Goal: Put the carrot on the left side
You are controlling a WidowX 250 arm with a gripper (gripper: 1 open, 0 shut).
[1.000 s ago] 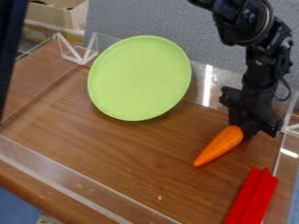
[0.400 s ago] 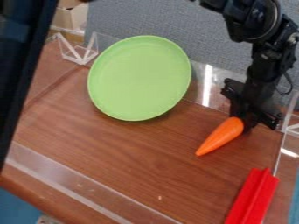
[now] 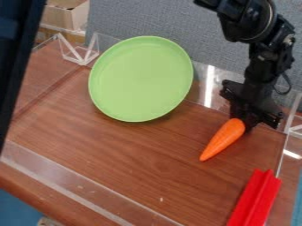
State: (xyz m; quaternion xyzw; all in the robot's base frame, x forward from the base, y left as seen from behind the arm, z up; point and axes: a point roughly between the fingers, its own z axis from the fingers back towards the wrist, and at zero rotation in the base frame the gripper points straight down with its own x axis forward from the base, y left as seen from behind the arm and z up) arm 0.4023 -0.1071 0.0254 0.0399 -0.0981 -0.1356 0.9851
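The orange carrot (image 3: 222,139) lies slanted on the wooden table at the right, with its pointed tip toward the front left. Its thick end is tucked under my gripper (image 3: 250,122), so the very end is hidden. The black gripper points almost straight down from the arm at the upper right, and its fingers are closed around the carrot's thick end. The carrot's tip is at or just above the table surface; I cannot tell which.
A large green plate (image 3: 141,78) sits left of the carrot toward the back. Long red bars (image 3: 255,201) lie at the front right corner. Clear plastic walls (image 3: 71,177) edge the table. A triangular bracket (image 3: 80,51) stands back left. A dark blurred shape (image 3: 17,71) blocks the left edge.
The carrot has swung slightly with the gripper, and its tip sits a little higher in the picture than a second ago. The grip has not changed. The dark shape at the left shifted.
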